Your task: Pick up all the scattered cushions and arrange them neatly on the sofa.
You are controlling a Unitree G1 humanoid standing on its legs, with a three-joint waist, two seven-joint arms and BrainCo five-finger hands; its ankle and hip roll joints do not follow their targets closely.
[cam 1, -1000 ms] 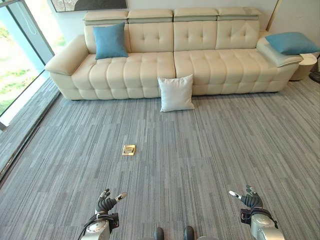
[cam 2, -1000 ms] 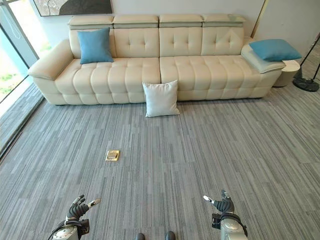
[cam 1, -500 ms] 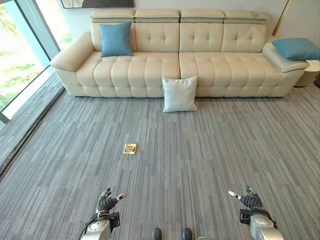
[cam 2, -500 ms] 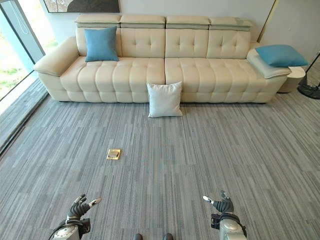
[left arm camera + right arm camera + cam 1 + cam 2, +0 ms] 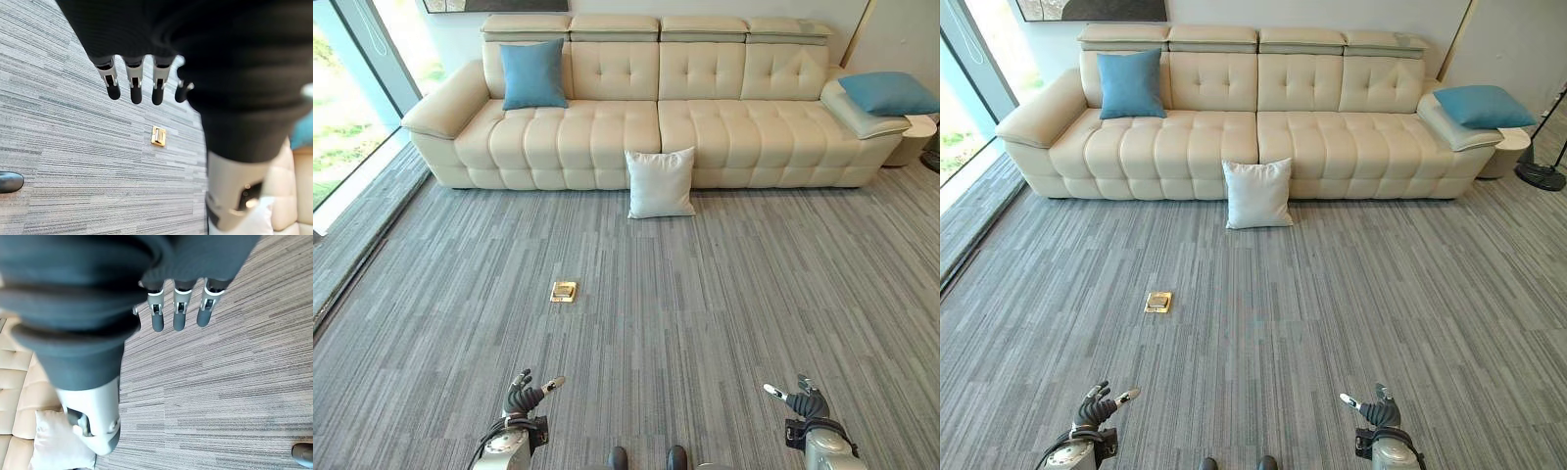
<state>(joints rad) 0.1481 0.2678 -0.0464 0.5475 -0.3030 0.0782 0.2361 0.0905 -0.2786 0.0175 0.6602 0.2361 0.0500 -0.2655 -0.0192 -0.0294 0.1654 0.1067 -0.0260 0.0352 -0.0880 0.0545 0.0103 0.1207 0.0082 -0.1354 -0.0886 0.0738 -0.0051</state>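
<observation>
Left hand (image 5: pixel 522 397) and right hand (image 5: pixel 806 403) hang low over the carpet (image 5: pixel 705 294), fingers relaxed, empty. White cushion (image 5: pixel 660 183) leans against the sofa (image 5: pixel 607 127) front; two blue cushions (image 5: pixel 532 74) (image 5: pixel 888 92) on it, the right one partly cut off.

Wide stretch of grey carpet (image 5: pixel 724 313) lies open between both hands and the cream sofa (image 5: pixel 656 127). Only a small brass floor socket (image 5: pixel 564 291) sits in it, flat, left of centre. White cushion (image 5: pixel 660 183) leans against the sofa front at the middle. Seat is free between the blue cushion (image 5: pixel 532 74) at the left backrest and another blue cushion (image 5: pixel 887 92) on the right arm.
</observation>
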